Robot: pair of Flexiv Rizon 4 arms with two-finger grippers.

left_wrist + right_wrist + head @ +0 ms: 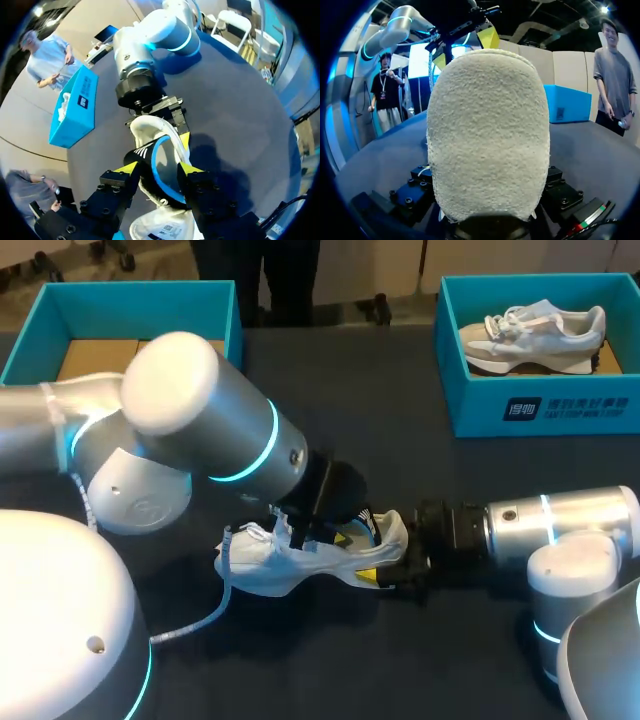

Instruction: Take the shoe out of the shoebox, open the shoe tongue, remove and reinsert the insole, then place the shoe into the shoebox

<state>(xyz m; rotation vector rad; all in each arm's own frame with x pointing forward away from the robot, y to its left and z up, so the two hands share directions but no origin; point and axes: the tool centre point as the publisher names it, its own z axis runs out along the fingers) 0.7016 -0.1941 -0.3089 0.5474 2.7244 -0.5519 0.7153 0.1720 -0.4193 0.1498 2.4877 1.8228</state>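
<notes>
Found shoe (pixel 290 565) lying at centre of bench (pixel 430 470), outside far-left shoebox (pixel 140 305). Noted right claw (pixel 385 575) pinching heel (pixel 487 135), presumably to steady it. Noted left claw (pixel 161 170) part open around dark insole (pixel 167 182) at opening, apparently for extraction or reseating.

"Can you read anything from where you stand?"

"Barely. The teal shoebox (pixel 480 410) with the pale sneaker (pixel 530 335) inside has a black logo block (pixel 520 408) and a line of dark characters (pixel 585 407) on its front wall, too small for me to spell out."

"Anything else?"

"Well apart from that shoebox, the white shoe (pixel 150 131) carries a printed tag (pixel 167 231). Its print is illegible."
</notes>
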